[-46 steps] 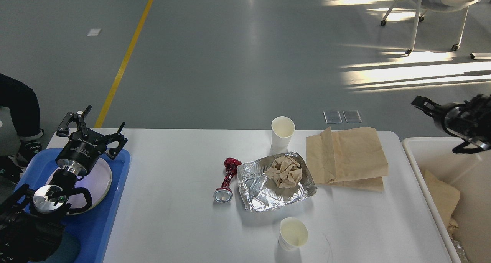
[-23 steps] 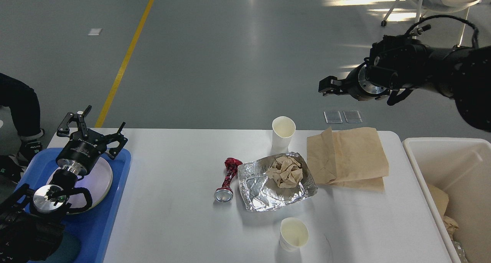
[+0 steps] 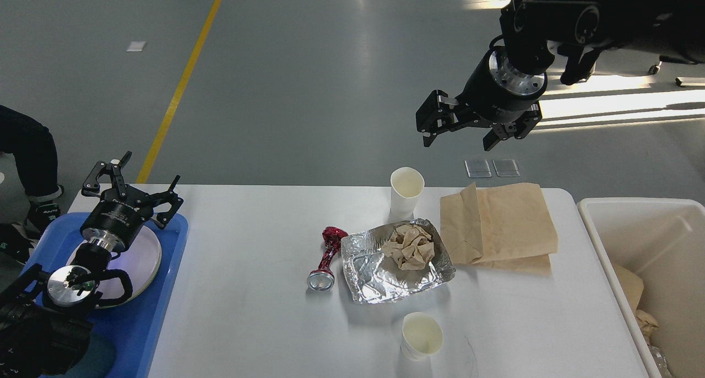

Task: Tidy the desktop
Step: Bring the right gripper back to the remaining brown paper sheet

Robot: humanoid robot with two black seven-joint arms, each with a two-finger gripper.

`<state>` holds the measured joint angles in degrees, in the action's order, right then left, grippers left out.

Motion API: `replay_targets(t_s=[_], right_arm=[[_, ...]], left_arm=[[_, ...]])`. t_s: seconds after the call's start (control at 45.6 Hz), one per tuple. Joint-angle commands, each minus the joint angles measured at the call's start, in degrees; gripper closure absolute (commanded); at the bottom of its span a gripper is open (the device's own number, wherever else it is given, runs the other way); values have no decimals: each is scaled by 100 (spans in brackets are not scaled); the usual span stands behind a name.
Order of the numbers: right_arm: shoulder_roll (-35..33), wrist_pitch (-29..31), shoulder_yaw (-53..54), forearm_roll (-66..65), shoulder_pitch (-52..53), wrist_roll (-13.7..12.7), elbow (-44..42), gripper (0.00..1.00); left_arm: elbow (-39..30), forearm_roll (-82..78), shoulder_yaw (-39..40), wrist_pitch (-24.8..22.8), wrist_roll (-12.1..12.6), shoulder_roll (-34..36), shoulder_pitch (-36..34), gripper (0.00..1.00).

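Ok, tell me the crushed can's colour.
Red, with a silver end; the crushed can shows in the head view.

White table [image 3: 264, 323]; blue tray [image 3: 160, 312]; 2 cream-white paper cups [image 3: 406, 190] [image 3: 421, 336]; silver foil container [image 3: 394, 259] held a tan crumpled napkin [image 3: 410, 246]; brown paper bags [image 3: 501, 223]; red, silver-ended crushed can [image 3: 326, 258]; white bin [image 3: 650, 246]; grey floor [image 3: 308, 80] bore a yellow line [image 3: 179, 86].

No legible text on anything in view.

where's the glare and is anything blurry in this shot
Head view: sunlight streaks blow out on the grey floor at upper right; the crumpled silver foil tray gives small glints; soft shadows fall beside the two white paper cups on the large white desktop; the right gripper looks sharp, not motion-blurred.
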<state>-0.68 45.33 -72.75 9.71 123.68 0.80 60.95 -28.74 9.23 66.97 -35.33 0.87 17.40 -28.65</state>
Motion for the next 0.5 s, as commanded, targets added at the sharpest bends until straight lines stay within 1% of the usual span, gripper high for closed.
replay_targets(t_s=[0.0, 0.153, 0.263, 0.329, 0.438, 0.482], right_arm=[[24, -208, 24, -4, -721, -1, -346, 0], [51, -630, -2, 22, -1978, -10, -1190, 0], [51, -1052, -2, 14, -2708, -10, -1507, 0], [51, -1517, 24, -4, -3103, -10, -1595, 0], [51, -2492, 7, -57, -3736, -19, -1709, 0], [51, -2765, 16, -39, -3904, -19, -1736, 0]], left_arm=[[0, 0, 0, 0, -8, 0, 0, 4], [0, 0, 0, 0, -8, 0, 0, 4], [9, 9, 0, 0, 0, 0, 0, 4], [0, 0, 0, 0, 0, 0, 0, 4], [0, 0, 0, 0, 0, 0, 0, 4], [0, 0, 0, 0, 0, 0, 0, 4]])
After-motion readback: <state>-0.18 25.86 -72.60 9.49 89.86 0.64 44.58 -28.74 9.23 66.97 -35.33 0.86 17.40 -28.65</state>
